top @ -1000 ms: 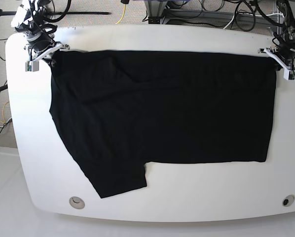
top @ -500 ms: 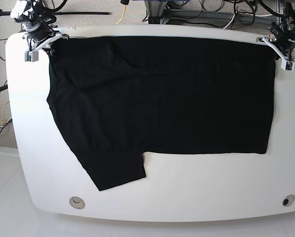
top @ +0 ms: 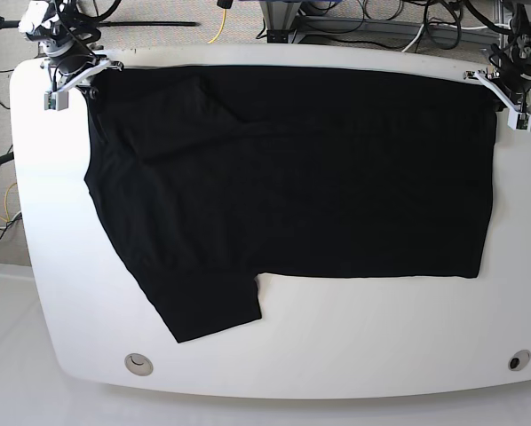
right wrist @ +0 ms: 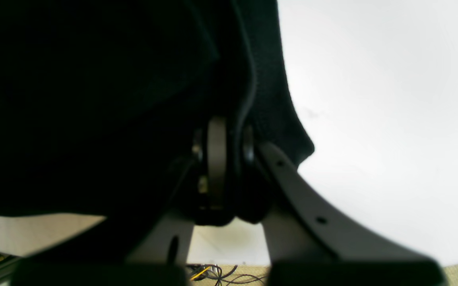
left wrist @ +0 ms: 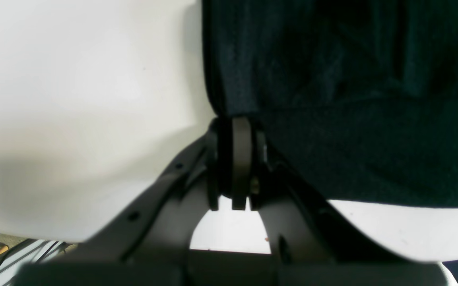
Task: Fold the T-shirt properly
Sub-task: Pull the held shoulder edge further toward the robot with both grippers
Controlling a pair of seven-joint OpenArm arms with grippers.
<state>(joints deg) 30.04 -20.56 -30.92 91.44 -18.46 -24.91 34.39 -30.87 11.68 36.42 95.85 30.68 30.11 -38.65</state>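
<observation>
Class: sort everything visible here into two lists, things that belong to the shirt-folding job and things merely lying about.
Belongs to the job:
- large black cloth T-shirt
- left end effector, clamped on a shirt corner
- right end effector, clamped on another corner

Just there:
- white rounded table
- tangled cables beyond the table

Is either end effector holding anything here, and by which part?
Both are. The left end effector and the right end effector each pinch a far corner of the black T-shirt, one at each end of its far edge.
</observation>
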